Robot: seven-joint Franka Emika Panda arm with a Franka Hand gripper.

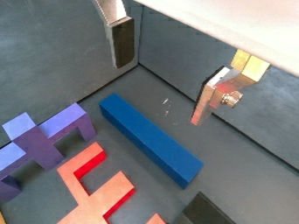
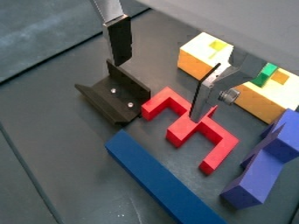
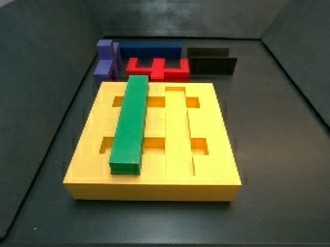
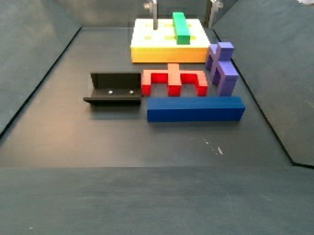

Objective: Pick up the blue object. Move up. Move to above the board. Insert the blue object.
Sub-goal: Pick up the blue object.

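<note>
Between the gripper fingers there's nothing but air, jaws spread wide, hovering above the floor near the fixture and the red piece. My worry: it comes down off-centre or skewed and the pads nudge the blue object into that red piece sitting just beside it, or grab the wrong thing. The bar lies flat on the floor, long axis running parallel to the near edge of the board, well apart from it.

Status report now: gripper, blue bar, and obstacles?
Gripper open, empty, above the floor. Blue bar lies flat on the floor, untouched. Red piece and fixture close by; green bar already in board.
</note>
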